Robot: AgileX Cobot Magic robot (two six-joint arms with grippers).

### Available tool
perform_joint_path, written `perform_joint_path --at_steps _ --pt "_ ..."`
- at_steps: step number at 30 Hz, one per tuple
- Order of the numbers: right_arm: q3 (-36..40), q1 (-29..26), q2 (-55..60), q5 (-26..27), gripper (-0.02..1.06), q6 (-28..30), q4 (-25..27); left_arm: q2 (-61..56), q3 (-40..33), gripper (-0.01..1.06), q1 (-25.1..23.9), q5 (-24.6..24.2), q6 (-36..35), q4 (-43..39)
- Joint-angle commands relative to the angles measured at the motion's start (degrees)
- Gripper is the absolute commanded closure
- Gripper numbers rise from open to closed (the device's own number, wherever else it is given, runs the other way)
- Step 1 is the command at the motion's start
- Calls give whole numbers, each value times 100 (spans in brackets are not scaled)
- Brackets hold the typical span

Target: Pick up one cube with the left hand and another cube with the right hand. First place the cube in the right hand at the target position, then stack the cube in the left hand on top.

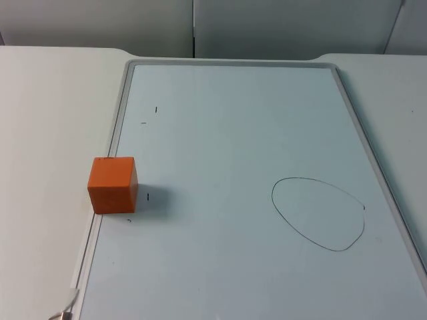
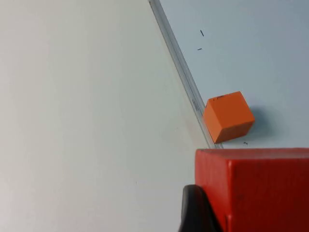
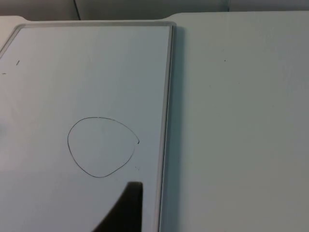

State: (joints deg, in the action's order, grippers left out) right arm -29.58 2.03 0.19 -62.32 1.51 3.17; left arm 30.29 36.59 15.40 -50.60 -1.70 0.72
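**Left gripper clamped on a red cube, second cube not yet picked up**

Left gripper [image 2: 241, 208] held the red cube [image 2: 260, 183], which sat hard against one black fingertip [image 2: 195, 210] in the left wrist view; I judged the grip closed on it. The orange cube [image 1: 112, 184] stood flat on the whiteboard [image 1: 233, 133], at about 9 o'clock on the board in the top view, touching the left frame. The drawn oval [image 1: 319, 213], presumably the target, lay well apart from it at about 4 o'clock, with nothing inside it. The right gripper [image 3: 126, 208] hovered over the oval's side of the board, near the right frame; whether it was open or closed could not be told.

The step in hand appeared to be the left arm's carrying of the red cube. To do the right arm's pickup of the orange cube well:

- The right arm would need to reach across the board to 9 o'clock, so the left arm ought to keep its red cube clear of that path.
- Because the frame crowds the cube's left face, gripping the two faces that run across the frame looked safer.
- A square, centred grip would help the cube land flat in the oval.
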Motion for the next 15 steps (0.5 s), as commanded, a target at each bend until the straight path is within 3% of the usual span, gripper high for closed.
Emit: perform_joint_path --at_steps 1,15 --pt "42 -30 -19 49 0 1 -12 -433 -36 105 16 -259 -42 -18" --pt "42 -30 -19 49 0 1 -12 -1022 -45 105 16 -687 -42 -72"
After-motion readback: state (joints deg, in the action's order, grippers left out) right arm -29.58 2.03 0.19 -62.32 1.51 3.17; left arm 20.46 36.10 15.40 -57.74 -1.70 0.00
